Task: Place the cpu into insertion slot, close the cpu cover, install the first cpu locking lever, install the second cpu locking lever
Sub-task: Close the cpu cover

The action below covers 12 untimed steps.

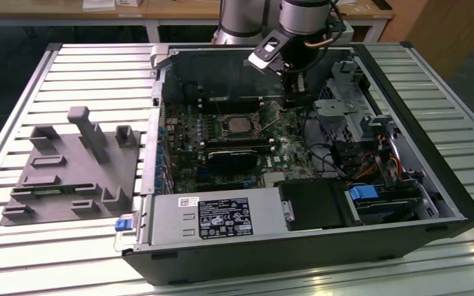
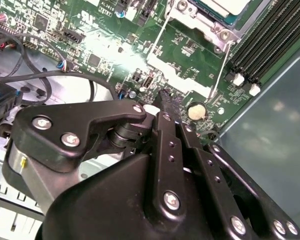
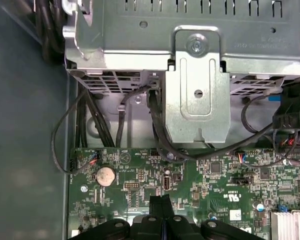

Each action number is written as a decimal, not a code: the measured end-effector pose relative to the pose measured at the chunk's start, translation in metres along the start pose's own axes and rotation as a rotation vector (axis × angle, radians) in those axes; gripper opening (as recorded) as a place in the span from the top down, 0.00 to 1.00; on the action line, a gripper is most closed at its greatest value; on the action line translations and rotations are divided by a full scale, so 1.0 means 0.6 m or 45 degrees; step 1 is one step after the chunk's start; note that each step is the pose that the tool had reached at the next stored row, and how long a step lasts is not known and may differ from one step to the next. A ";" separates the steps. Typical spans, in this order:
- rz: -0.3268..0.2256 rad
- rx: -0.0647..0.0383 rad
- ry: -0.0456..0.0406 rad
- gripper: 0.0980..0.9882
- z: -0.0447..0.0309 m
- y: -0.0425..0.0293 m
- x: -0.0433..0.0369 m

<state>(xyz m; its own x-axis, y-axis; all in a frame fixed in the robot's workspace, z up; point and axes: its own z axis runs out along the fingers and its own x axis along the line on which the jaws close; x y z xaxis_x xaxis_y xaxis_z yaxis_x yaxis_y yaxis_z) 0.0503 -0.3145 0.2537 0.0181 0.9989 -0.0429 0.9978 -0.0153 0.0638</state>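
1. In the exterior view, the gripper [image 1: 295, 86] is seen lowered into the open computer case [image 1: 434, 203], above the green motherboard [image 1: 291, 145]. The cpu [image 1: 239, 125] is seen seated in the insertion slot [image 1: 220, 125], apart from the fingers and toward the exterior view's left of them. A black heatsink [image 1: 230, 159] lies beyond the slot, further from the fingers.

2. In the second wrist view, the black fingers [image 2: 166, 107] are seen pressed together with nothing held between them. Just beside their tips a coin cell [image 2: 196, 110] is mounted on the board. Well ahead of the tips, the cpu [image 2: 227, 5] is seen with the silver cpu cover [image 2: 202, 17] around it; the cover seems to lie flat, though it is cut off at the frame's edge. A thin wire locking lever [image 2: 219, 67] runs from the slot back toward the fingertips. Whether it is latched cannot be told.

3. In the first wrist view, the fingers [image 3: 159, 210] are again seen meeting along a narrow seam, over the board. A metal bracket [image 3: 197, 90] stands ahead of them, with black cables [image 3: 155, 125] hanging beside it.
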 end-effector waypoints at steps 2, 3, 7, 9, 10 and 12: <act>0.000 0.001 -0.002 1.00 0.001 0.001 0.000; 0.000 0.001 -0.005 1.00 0.003 0.002 0.000; -0.001 0.003 -0.010 1.00 0.012 0.002 0.001; -0.001 0.004 -0.012 1.00 0.016 0.002 0.001; -0.001 0.004 -0.012 1.00 0.017 0.002 0.001; -0.001 0.004 -0.012 1.00 0.017 0.002 0.001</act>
<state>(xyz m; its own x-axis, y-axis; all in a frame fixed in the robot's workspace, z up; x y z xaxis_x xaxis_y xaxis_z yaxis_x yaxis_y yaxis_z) 0.0520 -0.3145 0.2434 0.0180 0.9985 -0.0526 0.9981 -0.0148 0.0606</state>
